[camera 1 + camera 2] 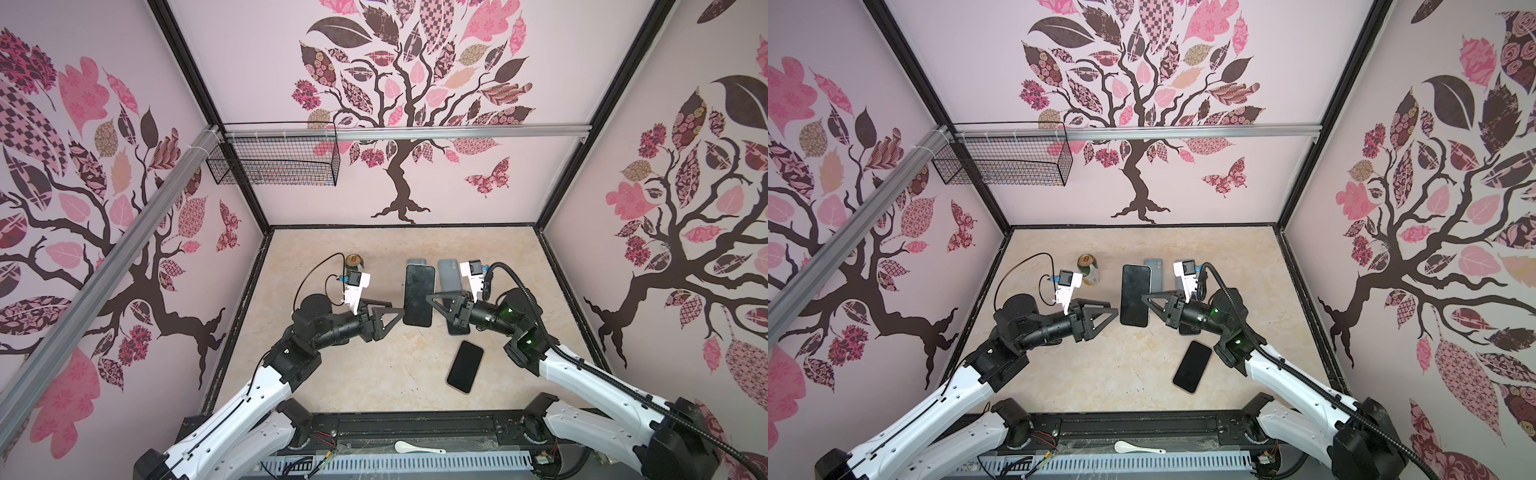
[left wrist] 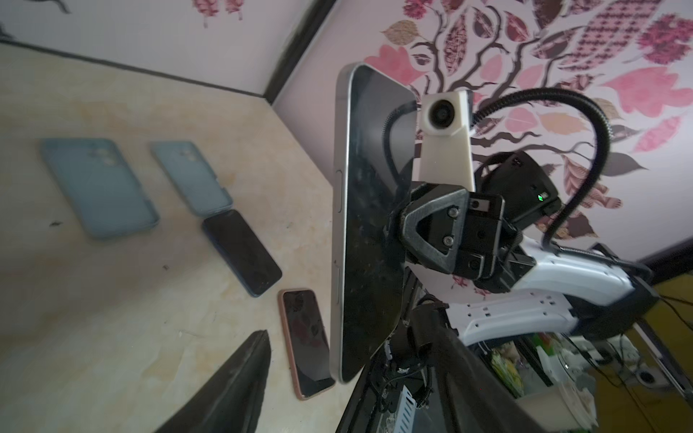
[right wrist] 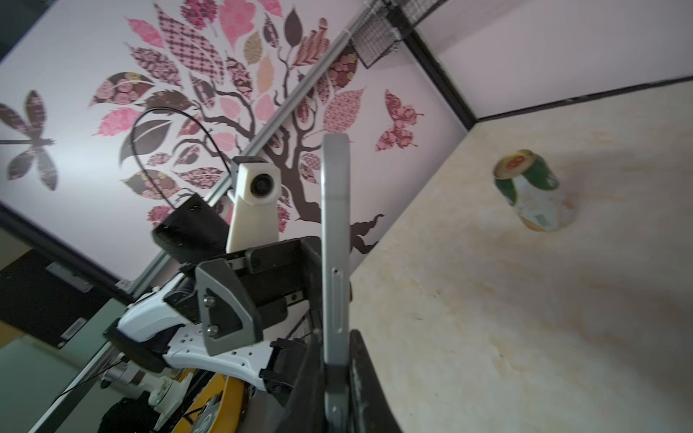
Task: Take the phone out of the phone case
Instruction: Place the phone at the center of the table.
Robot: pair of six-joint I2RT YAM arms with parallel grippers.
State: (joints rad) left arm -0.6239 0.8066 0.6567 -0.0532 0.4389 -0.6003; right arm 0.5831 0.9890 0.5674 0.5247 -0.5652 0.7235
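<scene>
A phone [image 1: 419, 297] with a dark screen and a silver rim hangs above the table, out of any case. My right gripper [image 1: 430, 297] is shut on its long right edge; in the right wrist view that rim [image 3: 335, 262] is clamped between the two fingers [image 3: 369, 378]. My left gripper [image 1: 397, 308] stands open at the phone's left edge. In the left wrist view the phone [image 2: 369, 225] sits between the spread fingers [image 2: 243, 382], touching neither. Two empty blue-grey phone cases [image 2: 97, 187] [image 2: 191, 176] lie on the table behind.
A dark phone [image 2: 242, 251] lies under my right arm, and a rose-rimmed phone [image 1: 465, 366] lies nearer the front. A dented green can [image 1: 354, 261] stands at the back left. A wire basket [image 1: 274, 160] hangs on the back wall. A white spoon [image 1: 417, 448] rests on the front rail.
</scene>
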